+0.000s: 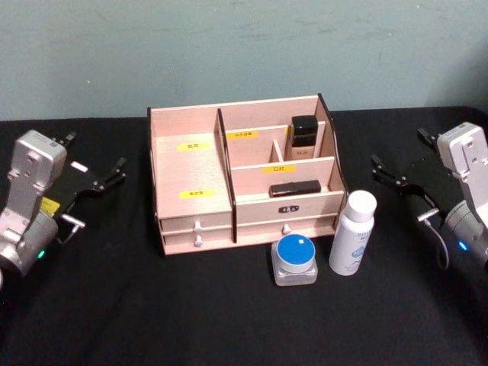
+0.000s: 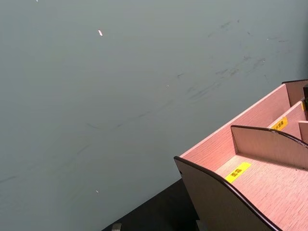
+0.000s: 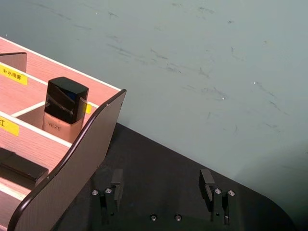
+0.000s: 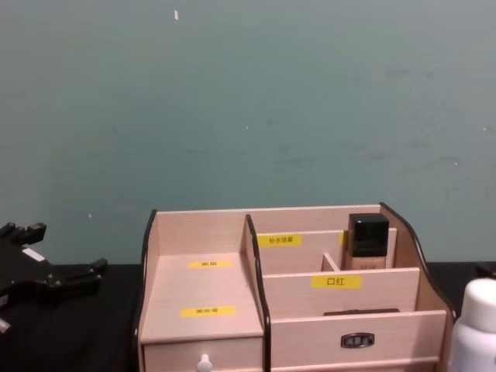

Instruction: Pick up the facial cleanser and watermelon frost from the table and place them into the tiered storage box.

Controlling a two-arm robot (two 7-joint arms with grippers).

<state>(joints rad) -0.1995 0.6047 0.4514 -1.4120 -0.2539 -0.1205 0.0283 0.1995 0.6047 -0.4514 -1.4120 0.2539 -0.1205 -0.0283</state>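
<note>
- Now my left gripper [image 1: 95,158] hangs left of the tiered storage box [image 1: 191,164], fingers apart.
- Before the box, on the counter [image 1: 152,305], sits the watermelon frost [image 1: 295,258], with the facial cleanser [image 1: 352,232] just beside it.
- Right of the cleanser, my right gripper [image 1: 400,151] is spread; I should grip mid-body and spare the frost.

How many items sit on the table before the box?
2: a blue-lidded jar before the box's right half, a white bottle right of it. The left gripper and right gripper hover open beside the box.
</note>
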